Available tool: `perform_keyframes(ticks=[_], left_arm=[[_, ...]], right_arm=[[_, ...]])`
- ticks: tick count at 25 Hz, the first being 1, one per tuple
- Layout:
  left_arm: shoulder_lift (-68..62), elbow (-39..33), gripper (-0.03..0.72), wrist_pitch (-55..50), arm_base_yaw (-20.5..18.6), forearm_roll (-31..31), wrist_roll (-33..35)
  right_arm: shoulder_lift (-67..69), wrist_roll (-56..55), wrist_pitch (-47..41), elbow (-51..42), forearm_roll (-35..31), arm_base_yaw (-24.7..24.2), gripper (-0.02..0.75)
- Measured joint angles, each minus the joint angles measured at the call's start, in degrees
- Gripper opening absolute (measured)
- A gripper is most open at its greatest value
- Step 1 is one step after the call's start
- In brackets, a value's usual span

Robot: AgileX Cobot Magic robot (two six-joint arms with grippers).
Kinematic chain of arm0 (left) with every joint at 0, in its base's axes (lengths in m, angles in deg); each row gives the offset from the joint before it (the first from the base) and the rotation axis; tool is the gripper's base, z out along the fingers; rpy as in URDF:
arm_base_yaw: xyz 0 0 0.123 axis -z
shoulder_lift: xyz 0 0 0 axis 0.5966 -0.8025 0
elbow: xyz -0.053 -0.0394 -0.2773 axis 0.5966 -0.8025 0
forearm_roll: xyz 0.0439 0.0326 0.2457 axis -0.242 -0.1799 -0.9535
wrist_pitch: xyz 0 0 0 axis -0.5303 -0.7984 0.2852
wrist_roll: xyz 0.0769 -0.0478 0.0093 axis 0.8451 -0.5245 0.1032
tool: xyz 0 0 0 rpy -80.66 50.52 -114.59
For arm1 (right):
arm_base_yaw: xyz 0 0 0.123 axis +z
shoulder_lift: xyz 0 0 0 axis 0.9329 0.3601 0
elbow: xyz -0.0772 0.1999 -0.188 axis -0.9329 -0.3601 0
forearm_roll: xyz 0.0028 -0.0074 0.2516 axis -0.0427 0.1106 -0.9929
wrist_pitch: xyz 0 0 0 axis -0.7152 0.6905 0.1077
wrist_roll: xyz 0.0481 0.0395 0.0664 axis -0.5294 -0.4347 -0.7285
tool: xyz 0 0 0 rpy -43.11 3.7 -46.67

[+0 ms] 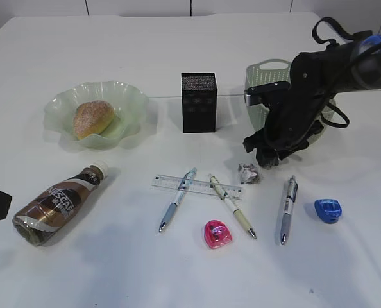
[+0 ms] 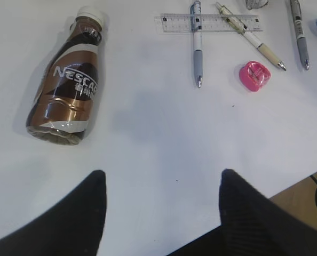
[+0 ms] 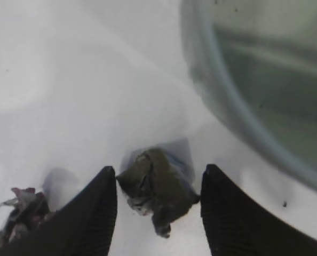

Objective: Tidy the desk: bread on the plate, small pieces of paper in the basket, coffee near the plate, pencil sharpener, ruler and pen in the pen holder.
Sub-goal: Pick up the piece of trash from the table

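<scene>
The white desk (image 1: pixel 145 276) carries plate (image 1: pixel 133 102), coffee (image 1: pixel 59 204), ruler (image 1: pixel 168 183), pen holder (image 1: pixel 199 102).

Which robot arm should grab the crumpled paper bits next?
The right one, probably. Its claw is open with a crumpled paper piece between its fingers, beside the basket. The left claw is over bare desk near the coffee, away from the paper.

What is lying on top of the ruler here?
Two pens cross the ruler: the blue-grey pen over its left part and the cream pen over its right part. The markings directly beneath them are covered; nothing else rests on it.
</scene>
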State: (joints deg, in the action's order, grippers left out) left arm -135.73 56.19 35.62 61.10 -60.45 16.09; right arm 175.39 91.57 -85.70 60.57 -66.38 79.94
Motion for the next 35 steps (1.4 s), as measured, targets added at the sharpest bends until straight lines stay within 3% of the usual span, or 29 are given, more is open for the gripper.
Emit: perform_keyframes(ticks=[6, 9, 12, 19, 23, 35], left_arm=[[0.0, 0.0, 0.466, 0.0, 0.0, 0.0, 0.0], [0.0, 0.0, 0.466, 0.0, 0.0, 0.0, 0.0], [0.0, 0.0, 0.466, 0.0, 0.0, 0.0, 0.0], [0.0, 0.0, 0.465, 0.0, 0.0, 0.0, 0.0], [0.0, 0.0, 0.465, 0.0, 0.0, 0.0, 0.0], [0.0, 0.0, 0.465, 0.0, 0.0, 0.0, 0.0]], right_arm=[[0.24, 0.0, 0.46, 0.0, 0.0, 0.0, 0.393], [0.47, 0.0, 0.46, 0.0, 0.0, 0.0, 0.33], [0.46, -0.03, 0.46, 0.0, 0.0, 0.0, 0.218], [0.49, -0.03, 0.46, 0.0, 0.0, 0.0, 0.154], [0.49, -0.13, 0.73, 0.0, 0.0, 0.0, 0.057], [-0.62, -0.13, -1.72, 0.0, 0.09, 0.0, 0.034]])
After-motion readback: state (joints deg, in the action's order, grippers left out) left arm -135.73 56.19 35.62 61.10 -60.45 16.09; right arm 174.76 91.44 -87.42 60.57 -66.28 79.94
